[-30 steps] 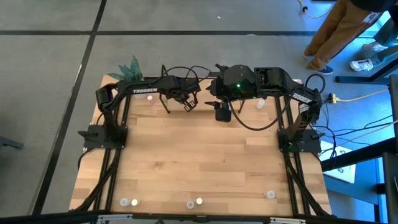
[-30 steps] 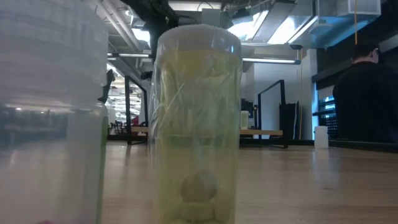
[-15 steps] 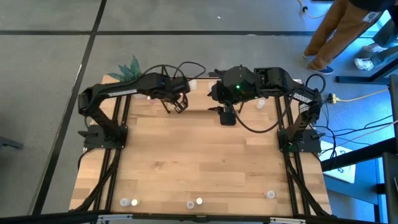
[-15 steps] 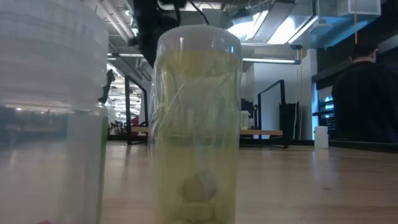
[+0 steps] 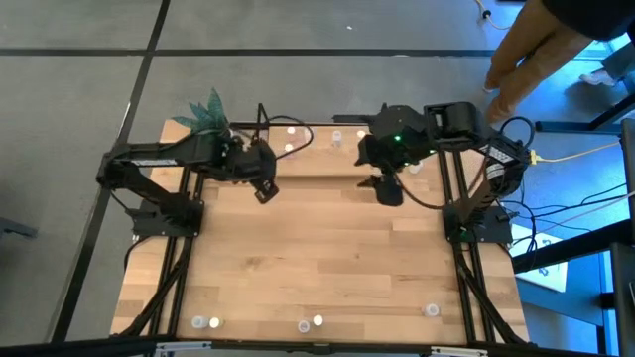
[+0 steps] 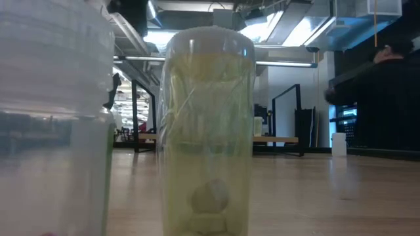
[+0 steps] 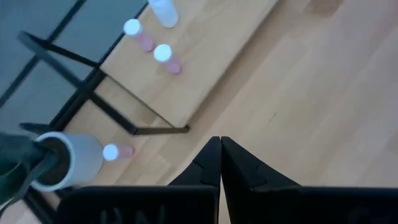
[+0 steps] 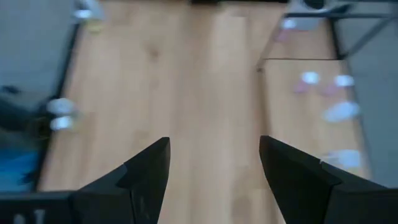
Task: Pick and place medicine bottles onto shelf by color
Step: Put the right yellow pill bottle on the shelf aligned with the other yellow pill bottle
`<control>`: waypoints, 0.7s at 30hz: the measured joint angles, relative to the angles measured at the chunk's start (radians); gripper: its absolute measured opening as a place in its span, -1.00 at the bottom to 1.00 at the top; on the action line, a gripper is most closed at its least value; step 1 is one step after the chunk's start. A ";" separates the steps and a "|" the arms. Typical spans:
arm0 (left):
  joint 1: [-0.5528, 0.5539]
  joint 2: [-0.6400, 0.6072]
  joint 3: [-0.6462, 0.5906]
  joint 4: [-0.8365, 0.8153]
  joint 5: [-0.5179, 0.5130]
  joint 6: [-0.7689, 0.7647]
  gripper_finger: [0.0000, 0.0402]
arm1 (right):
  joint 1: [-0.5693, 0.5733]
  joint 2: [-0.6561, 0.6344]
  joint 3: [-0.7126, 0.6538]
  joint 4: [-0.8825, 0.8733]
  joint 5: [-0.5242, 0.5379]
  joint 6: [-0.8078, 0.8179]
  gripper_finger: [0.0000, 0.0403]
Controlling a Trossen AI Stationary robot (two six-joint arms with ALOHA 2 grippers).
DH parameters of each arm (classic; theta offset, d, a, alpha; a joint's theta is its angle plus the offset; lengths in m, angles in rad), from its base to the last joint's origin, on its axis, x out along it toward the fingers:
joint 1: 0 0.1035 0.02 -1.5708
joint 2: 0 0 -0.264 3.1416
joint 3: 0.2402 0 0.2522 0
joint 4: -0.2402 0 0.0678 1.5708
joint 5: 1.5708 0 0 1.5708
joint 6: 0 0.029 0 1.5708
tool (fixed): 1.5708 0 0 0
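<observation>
White-topped pink bottles (image 7: 160,57) on shelf (image 7: 205,68) — upright

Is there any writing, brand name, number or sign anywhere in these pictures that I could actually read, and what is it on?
No text can be read in any of the current views.
Left arm: any lettering on it is too small and blurred to read from above.
Medicine bottles: no readable labels.
Clear container in the low view: no print visible.
Wooden table: no markings.
</observation>
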 joint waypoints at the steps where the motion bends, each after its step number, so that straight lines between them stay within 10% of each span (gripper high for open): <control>1: -0.018 -0.007 0.000 -0.016 -0.015 -0.023 -1.00 | 0.006 -0.005 0.000 -0.005 -0.031 0.007 0.23; 21: -0.219 -0.029 0.000 -0.119 -0.071 -0.159 -1.00 | 0.186 0.004 -0.022 0.063 -0.068 0.043 0.23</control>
